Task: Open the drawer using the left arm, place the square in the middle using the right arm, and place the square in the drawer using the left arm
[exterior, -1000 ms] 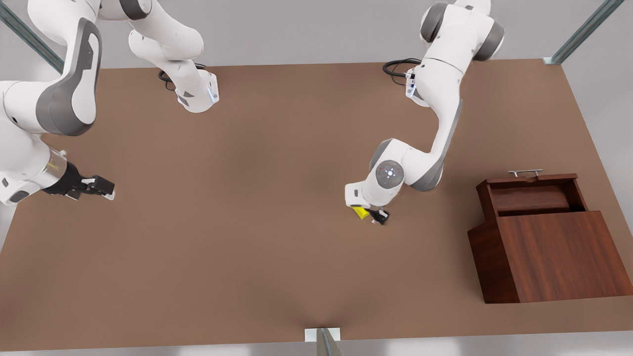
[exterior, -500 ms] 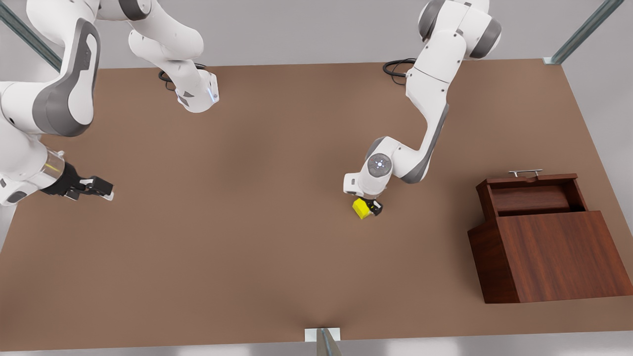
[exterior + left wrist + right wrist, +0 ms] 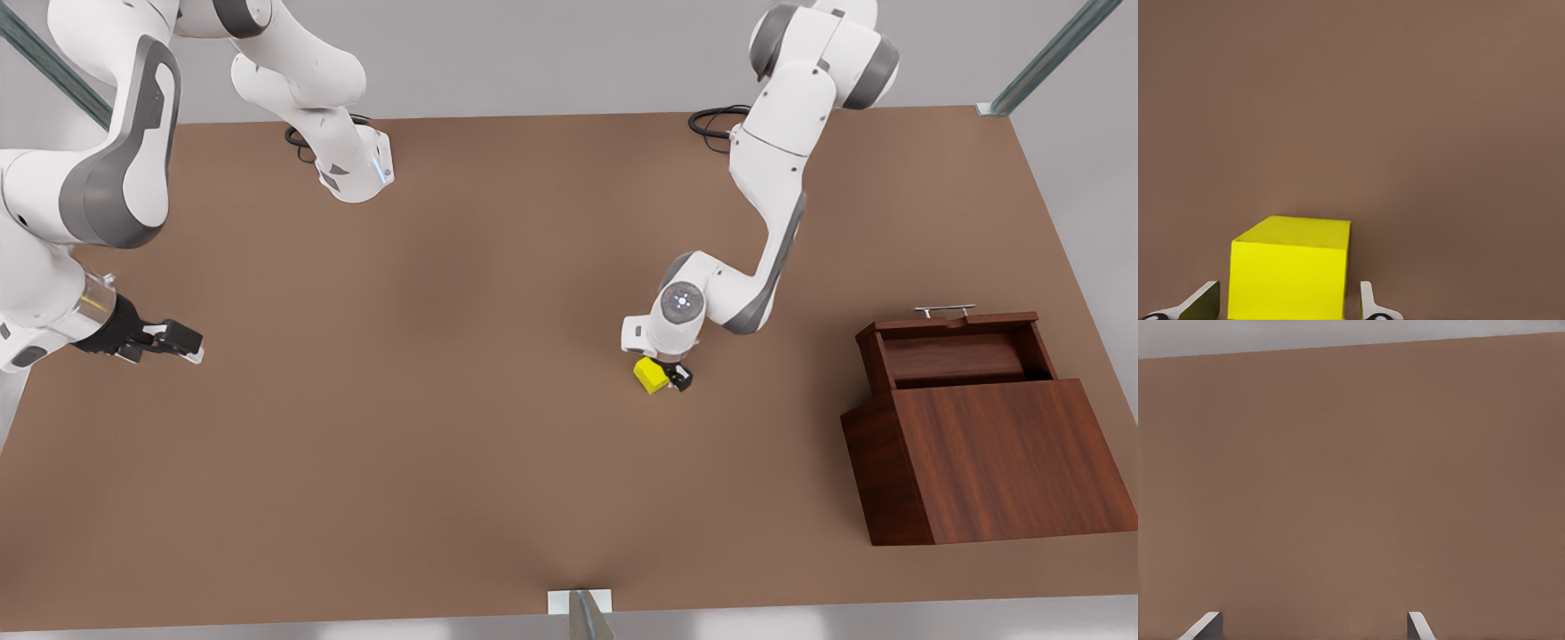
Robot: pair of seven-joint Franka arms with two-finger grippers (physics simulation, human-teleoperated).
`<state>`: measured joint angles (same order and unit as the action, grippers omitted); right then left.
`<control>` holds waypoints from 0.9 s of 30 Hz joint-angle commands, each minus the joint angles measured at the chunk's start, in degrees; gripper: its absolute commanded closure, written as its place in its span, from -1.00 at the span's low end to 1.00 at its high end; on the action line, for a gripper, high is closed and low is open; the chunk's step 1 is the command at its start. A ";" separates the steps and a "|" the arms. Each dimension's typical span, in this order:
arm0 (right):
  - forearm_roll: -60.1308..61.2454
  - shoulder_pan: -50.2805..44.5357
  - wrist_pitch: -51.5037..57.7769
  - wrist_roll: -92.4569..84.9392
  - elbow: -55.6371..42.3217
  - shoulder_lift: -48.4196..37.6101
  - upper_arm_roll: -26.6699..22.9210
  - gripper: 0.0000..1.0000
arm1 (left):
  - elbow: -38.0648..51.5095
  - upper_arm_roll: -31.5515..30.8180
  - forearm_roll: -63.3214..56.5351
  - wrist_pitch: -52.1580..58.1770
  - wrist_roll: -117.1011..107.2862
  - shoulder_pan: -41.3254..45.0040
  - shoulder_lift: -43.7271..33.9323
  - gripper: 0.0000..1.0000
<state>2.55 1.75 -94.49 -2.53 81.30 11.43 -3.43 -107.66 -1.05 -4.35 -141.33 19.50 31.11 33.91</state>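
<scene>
Two fingers (image 3: 1205, 301) of the left end effector (image 3: 677, 377) straddled the yellow cube (image 3: 1288, 273) on the table (image 3: 444, 400), released, with slight gaps. An off-centre closure could nudge it askew. The wrist stood more upright than a second earlier. The drawer (image 3: 956, 356) sat open; the right end effector (image 3: 182, 340) waited, released.

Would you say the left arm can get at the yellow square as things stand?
Probably yes: the left gripper is already at the square, with a finger on each side and bare table around. The right gripper waits far off.
</scene>
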 commanded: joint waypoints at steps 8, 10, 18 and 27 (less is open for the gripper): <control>0.00 0.01 -0.44 -0.02 0.00 0.00 0.00 -1.00 | 0.17 0.00 -0.05 -0.79 -0.25 0.00 1.60 -0.62; 0.00 0.10 -0.44 0.07 0.00 0.00 0.00 -1.00 | 0.17 0.00 -0.05 -0.79 -0.25 0.00 1.60 -0.52; -0.09 0.01 -0.44 -0.02 -0.18 -0.09 0.00 -1.00 | 0.26 0.00 -0.05 -0.79 -0.34 -0.09 1.69 -0.46; 0.00 0.10 -0.44 -0.02 -1.50 0.00 -0.09 -1.00 | 0.87 0.00 0.13 5.17 -2.09 -0.09 -4.54 -0.44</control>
<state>2.55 1.93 -94.92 -2.55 79.81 11.43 -3.51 -106.83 -1.06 -4.69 -133.73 17.25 30.90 26.96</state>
